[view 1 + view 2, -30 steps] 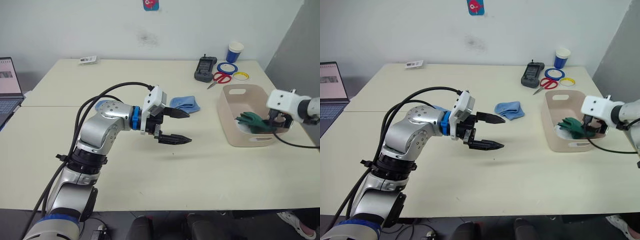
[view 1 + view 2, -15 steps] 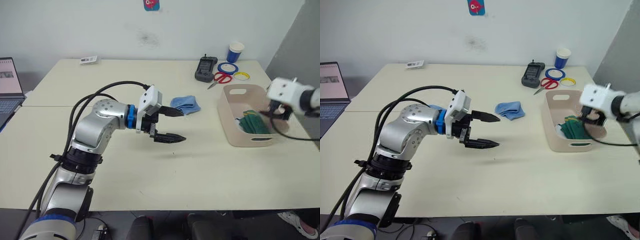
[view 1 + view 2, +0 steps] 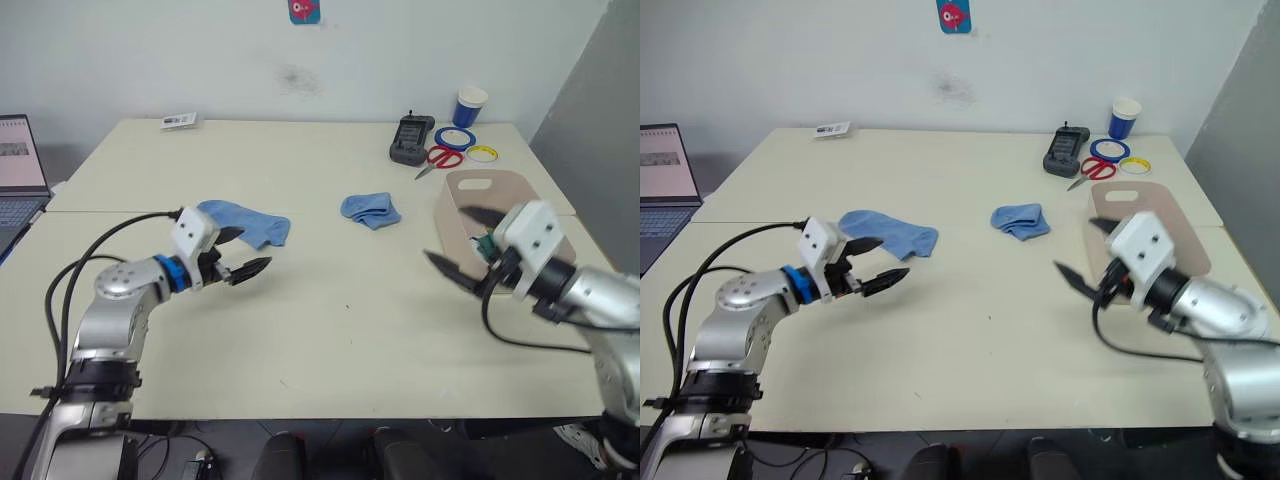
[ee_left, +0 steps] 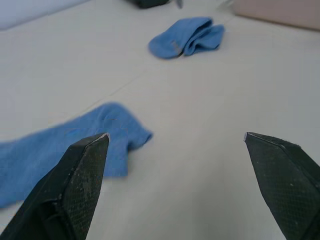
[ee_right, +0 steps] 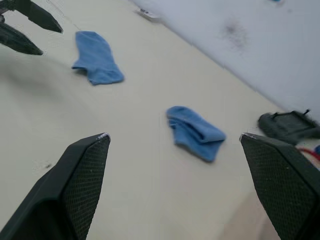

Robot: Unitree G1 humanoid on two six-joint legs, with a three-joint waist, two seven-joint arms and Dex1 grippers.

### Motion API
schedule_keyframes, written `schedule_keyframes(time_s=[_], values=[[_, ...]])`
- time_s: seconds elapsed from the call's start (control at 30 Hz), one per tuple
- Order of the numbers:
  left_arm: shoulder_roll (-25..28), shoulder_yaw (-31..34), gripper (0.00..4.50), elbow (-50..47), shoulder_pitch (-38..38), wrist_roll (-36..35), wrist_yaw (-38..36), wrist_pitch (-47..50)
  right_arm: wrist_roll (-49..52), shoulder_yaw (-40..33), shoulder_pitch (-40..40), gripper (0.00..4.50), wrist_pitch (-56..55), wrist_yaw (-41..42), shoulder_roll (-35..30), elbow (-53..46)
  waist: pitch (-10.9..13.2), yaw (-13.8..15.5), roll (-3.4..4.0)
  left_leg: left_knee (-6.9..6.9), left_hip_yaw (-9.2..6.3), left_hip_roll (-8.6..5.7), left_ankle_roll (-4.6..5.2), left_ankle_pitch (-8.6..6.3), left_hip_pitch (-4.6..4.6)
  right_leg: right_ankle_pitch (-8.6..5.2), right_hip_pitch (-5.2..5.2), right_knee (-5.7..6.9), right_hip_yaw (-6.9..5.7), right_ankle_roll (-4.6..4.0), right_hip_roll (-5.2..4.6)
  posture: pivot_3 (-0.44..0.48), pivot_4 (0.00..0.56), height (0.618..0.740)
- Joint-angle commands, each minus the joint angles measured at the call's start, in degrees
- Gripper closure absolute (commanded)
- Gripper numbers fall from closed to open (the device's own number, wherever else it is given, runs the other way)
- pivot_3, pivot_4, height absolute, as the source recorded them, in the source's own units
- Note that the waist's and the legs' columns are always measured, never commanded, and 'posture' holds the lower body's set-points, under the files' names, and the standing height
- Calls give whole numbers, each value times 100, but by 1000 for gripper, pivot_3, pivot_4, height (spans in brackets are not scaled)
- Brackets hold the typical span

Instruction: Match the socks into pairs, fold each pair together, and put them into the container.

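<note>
Now 2 light blue socks lie on the cream table (image 3: pixel 330 330). 1 flat sock (image 3: pixel 247 222), soft and knitted, is spread out limp just beyond the left gripper (image 3: pixel 243 253), whose 2 black tapered fingers stand wide apart and hold nothing. The other, a crumpled sock (image 3: pixel 370 209), sits bunched in rounded folds near the table's middle, well apart from the first. The right gripper (image 3: pixel 460 243) hovers over the table beside the container (image 3: pixel 458 190), its textured black fingers also spread wide and empty. That container is a smooth pale beige-pink plastic tub with rounded corners and a slot handle at its far end; the right arm hides most of its inside. Behind it, at the far edge, stand a blue-and-white paper cup (image 3: pixel 469 103), rolls of tape (image 3: pixel 453 136), red-handled scissors (image 3: pixel 440 157) and a dark handheld device (image 3: pixel 411 136). A laptop (image 3: pixel 17 175) sits at the left. The wall behind is plain white with a grey smudge (image 3: pixel 295 76).
</note>
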Motion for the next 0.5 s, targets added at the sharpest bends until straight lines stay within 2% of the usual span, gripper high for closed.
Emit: schedule_keyframes(time_s=[0.03,0.23,0.5], values=[[13,288,0,-105,232,-87,163,-101,-25,274,426,34,37,-333,103,-396,-4,-1,-7,-1,0,0,1,0,0,0,0,0,-2,0,0,0,150,732],[-20,238,0,-113,336,-96,226,-146,306,444,558,34,243,-499,214,-592,-9,-11,-15,-2,1,5,2,-1,2,-1,-1,0,-4,0,10,0,150,732],[-365,-228,0,865,-709,319,329,-534,543,599,296,34,505,-715,224,-672,-14,-6,-24,-2,9,1,3,-1,0,-1,0,-1,-7,0,15,0,150,732]])
